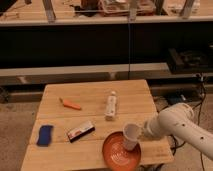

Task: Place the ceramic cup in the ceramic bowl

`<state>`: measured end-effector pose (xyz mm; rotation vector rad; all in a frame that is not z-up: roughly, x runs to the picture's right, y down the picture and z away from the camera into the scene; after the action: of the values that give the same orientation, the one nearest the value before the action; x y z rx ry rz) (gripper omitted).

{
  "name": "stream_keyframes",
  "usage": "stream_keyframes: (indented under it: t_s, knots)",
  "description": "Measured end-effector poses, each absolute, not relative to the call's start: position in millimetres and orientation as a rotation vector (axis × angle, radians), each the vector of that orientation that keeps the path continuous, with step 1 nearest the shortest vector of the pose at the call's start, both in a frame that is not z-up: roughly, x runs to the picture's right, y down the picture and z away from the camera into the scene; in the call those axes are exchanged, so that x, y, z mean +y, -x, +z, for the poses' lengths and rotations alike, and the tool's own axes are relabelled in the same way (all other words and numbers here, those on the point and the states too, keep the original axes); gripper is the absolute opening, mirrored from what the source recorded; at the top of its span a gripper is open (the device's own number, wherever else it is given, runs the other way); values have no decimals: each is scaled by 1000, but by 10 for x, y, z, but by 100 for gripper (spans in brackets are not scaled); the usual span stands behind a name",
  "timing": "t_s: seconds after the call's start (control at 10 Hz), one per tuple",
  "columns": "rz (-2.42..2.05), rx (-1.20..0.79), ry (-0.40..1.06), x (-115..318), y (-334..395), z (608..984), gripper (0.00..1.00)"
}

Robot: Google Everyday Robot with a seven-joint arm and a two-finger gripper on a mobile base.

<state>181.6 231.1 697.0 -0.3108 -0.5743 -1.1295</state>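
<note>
Item: small pale tapered ceramic cup (131, 135), clamped in my gripper (141, 132). Held over wide orange-red ceramic bowl (114, 153) (right side) for lowering.

Gripper (142, 133) partly hidden behind the ceramic cup (131, 135)

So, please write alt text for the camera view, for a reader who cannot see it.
The gripper, reaching from the right, is at a white ceramic cup over the right side of an orange-red ceramic bowl on a wooden table. A white bottle, a carrot-like thing and a blue pad lie there.
</note>
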Motion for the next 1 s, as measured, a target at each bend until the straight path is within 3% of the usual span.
stream_keyframes:
  t_s: [1.0]
  knots:
    - [-1151,-603,314,2353,-1814,7058,16]
